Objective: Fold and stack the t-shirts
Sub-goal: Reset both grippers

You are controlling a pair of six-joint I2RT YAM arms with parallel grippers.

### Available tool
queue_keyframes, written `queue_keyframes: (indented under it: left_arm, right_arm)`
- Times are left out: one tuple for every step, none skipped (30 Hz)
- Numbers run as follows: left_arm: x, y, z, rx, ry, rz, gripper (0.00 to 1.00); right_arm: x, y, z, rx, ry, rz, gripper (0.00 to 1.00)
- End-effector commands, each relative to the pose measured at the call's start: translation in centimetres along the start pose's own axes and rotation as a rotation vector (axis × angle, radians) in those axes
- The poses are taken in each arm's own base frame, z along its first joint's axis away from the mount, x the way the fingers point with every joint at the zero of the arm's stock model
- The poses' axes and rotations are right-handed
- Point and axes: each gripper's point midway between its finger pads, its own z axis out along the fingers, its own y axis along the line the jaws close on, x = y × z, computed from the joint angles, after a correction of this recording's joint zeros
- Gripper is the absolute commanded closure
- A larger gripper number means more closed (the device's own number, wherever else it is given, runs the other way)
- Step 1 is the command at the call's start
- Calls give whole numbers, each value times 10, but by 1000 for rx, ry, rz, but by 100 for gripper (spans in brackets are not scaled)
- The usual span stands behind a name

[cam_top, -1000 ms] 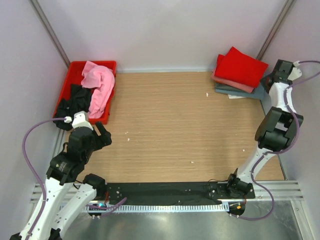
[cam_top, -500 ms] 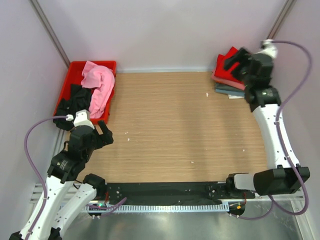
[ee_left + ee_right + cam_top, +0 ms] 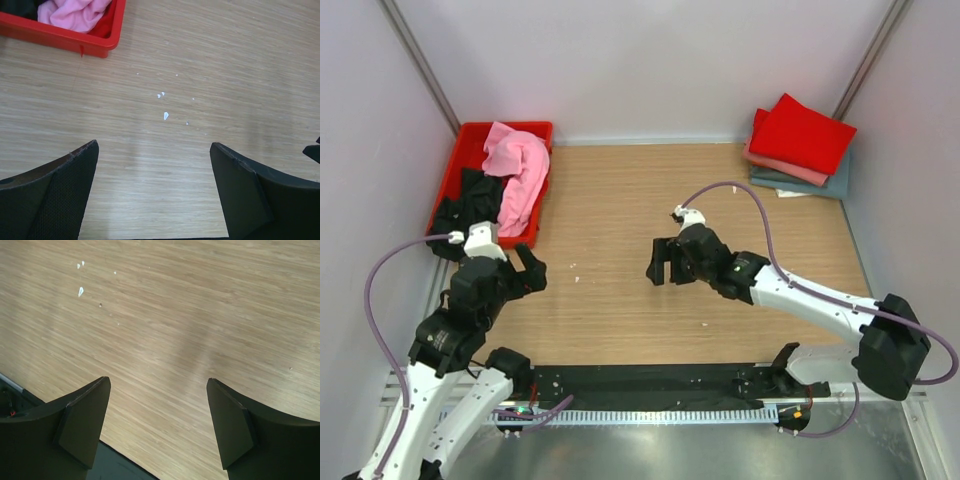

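A bright red t-shirt (image 3: 802, 133) lies folded on top of a salmon pink one (image 3: 772, 163) and a grey-blue one (image 3: 825, 186) at the back right. A light pink t-shirt (image 3: 517, 165) and a black t-shirt (image 3: 468, 203) lie crumpled in the red crate (image 3: 468, 140) at the back left. The pink shirt (image 3: 75, 12) and the crate's corner (image 3: 97, 47) also show in the left wrist view. My left gripper (image 3: 530, 272) (image 3: 155, 165) is open and empty over bare table, near the crate's front corner. My right gripper (image 3: 660, 262) (image 3: 159, 390) is open and empty over the middle of the table.
Small white specks (image 3: 165, 116) (image 3: 80, 290) lie on the wooden table between the two grippers. Grey walls close in the table on three sides. A black strip and metal rail (image 3: 650, 385) run along the near edge by the arm bases.
My right arm has swung from the folded stack at the back right down to the middle of the table, empty. My left gripper has hardly moved.
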Motion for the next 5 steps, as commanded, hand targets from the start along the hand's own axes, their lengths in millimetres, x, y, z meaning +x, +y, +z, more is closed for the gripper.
queue_keyframes:
  left_arm:
    - [-15,-11,-4,76,-81,15,10]
    - [-17,-8,-4,59,-91,13,11]
    - [-18,-4,-4,39,-94,10,11]
    - [-23,-2,-8,25,-109,-7,9]
    - [-26,5,-11,-9,-122,-13,3]
  right_arm:
    - [-39,8,-10,-7,-170,56,16]
    - [-35,5,-10,0,-164,60,16]
    - [-33,3,-10,3,-161,67,16]
    - [-31,2,-11,0,-162,69,16]
    - [-28,-1,-12,7,-168,78,16]
